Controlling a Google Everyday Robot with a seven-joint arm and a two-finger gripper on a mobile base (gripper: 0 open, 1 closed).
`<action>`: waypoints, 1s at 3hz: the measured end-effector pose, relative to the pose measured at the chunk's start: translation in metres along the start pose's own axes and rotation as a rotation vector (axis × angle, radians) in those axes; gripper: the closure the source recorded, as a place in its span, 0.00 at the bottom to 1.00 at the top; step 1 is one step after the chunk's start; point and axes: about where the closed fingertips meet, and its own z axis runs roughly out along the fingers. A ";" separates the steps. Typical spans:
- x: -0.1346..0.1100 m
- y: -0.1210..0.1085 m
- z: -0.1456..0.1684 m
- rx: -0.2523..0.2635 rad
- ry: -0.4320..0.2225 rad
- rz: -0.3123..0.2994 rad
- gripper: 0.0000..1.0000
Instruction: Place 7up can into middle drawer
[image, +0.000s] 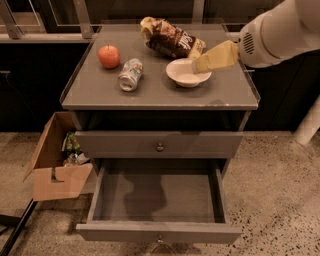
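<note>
The 7up can (130, 74) lies on its side on the surface (150, 97), silver with pale green print. It's left of centre, back from the front edge, with open room around it. The red apple (109, 56) sits near, behind-left, and the white bowl (181, 75) is to the right. The end effector (202, 61) hovers over the bowl's right rim, and I cannot tell its grip state. Below, the middle drawer (157, 232) stands pulled out, grey floor showing, under the closed upper drawer (200, 144).

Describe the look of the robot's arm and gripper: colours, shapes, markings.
The arm is a thick, smooth white tube with a dark slotted vent at its end. The gripper, over the white bowl, is a pale yellow tapered wedge. No cables show.
</note>
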 end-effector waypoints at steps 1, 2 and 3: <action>-0.016 0.009 0.010 0.013 -0.016 0.063 0.00; -0.029 0.027 0.027 -0.028 -0.008 0.079 0.00; -0.029 0.027 0.027 -0.028 -0.008 0.079 0.00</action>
